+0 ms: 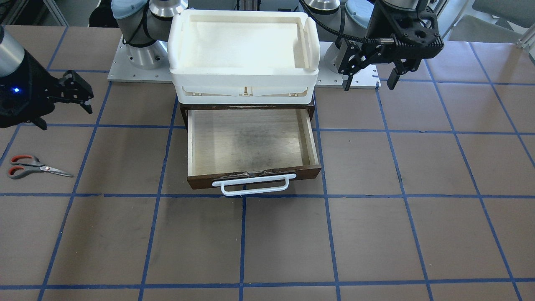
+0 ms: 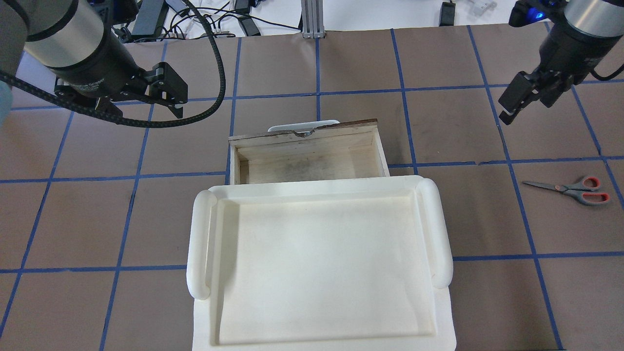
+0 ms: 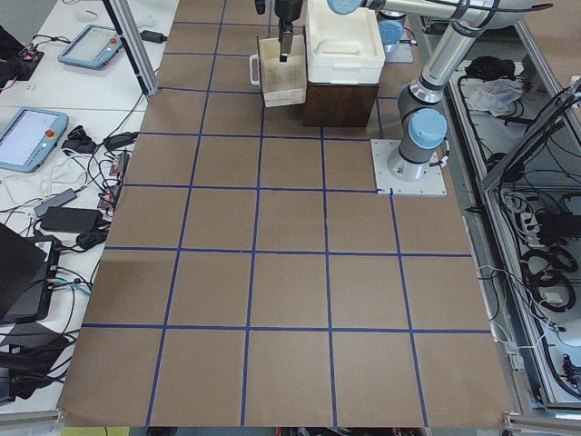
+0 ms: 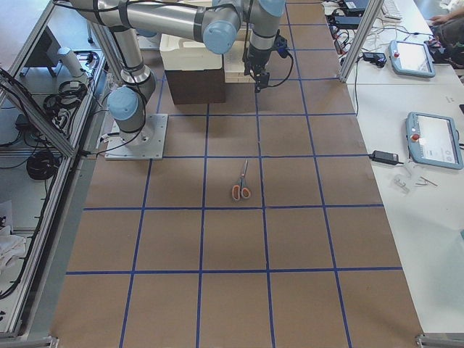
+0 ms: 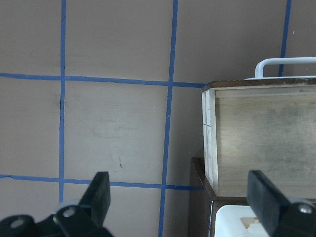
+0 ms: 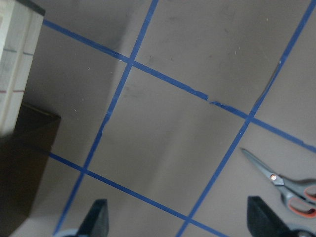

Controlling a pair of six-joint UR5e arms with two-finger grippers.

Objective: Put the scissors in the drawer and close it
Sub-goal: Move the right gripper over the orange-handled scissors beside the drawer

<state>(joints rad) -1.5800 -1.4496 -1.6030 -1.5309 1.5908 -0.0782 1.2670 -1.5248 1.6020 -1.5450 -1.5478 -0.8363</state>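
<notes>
Jaws on your left gripper stand spread wide apart. Its flat black fingers hang over the bench, just beside one side wall of the drawer. Jaws on your right gripper are parted just as wide and hold nothing, hovering above the bench on the other side of the drawer.

From that wrist you can see the scissors at the lower corner of the view, apart from the fingers. They lie flat on the bench on the robot's right, well away from the drawer. Their dark metal blades are shut and point towards the drawer. The grey handle loops are lined red-orange.

The drawer is pulled out of a dark brown cabinet. Its pale plywood floor carries a grey smudge, and its dark front is splintered along the top edge above a white bar handle. A white plastic tray with rounded, rolled sides sits on top of the cabinet.

Matte brown paper covers the bench, and blue tape lines divide it into squares.
</notes>
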